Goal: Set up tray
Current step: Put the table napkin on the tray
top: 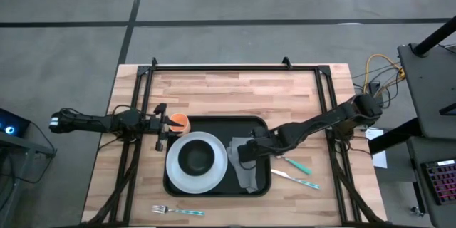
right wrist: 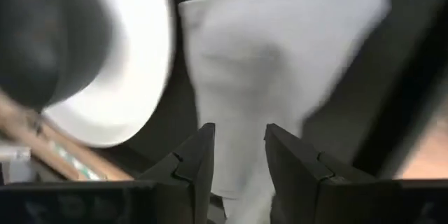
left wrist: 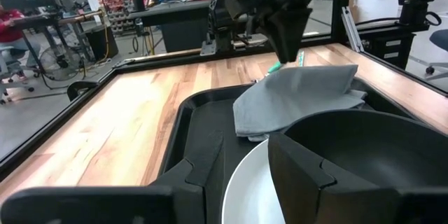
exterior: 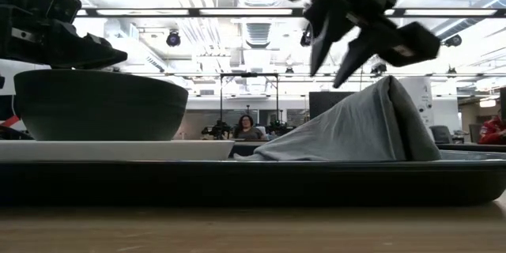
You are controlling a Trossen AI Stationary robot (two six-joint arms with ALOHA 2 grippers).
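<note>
- High view: black tray [top: 217, 130] sits mid-desk [top: 228, 89], long axis running left-right across the desk. On it: white plate [top: 197, 161] with dark bowl [top: 196, 157] on the left half, grey napkin [top: 246, 165] bunched on the right half.
- Right pincer [top: 241, 152] is over the napkin's upper end, inside the tray. Left pincer [top: 162, 122] is just off the tray's left rear corner, beside an orange cup [top: 179, 122]; whether it grips anything can't be told from here.
- Off the tray on the desk: fork [top: 177, 211] in front, two teal-handled utensils [top: 297, 173] just right of the tray.
- Low view: right pincer [exterior: 341, 58] hangs just above the napkin's peak [exterior: 371, 122], fingers spread, not touching cloth. Napkin stands tented, not flat. Bowl [exterior: 99, 104] on plate [exterior: 118, 150] at left.
- Left wrist view: looks along the tray's long axis over plate and bowl toward the napkin [left wrist: 297, 98]; right pincer [left wrist: 283, 14] above its far end. Left fingers' state can't be told here either.
- Right wrist view: fingers [right wrist: 199, 164] apart, nothing between them, napkin [right wrist: 273, 77] directly below, plate [right wrist: 115, 84] to one side.
- Judgement: napkin looks released on the tray; cutlery is left. The teal utensils lie right of the tray, nearest the right arm; the fork lies in front, nearer the left arm.
</note>
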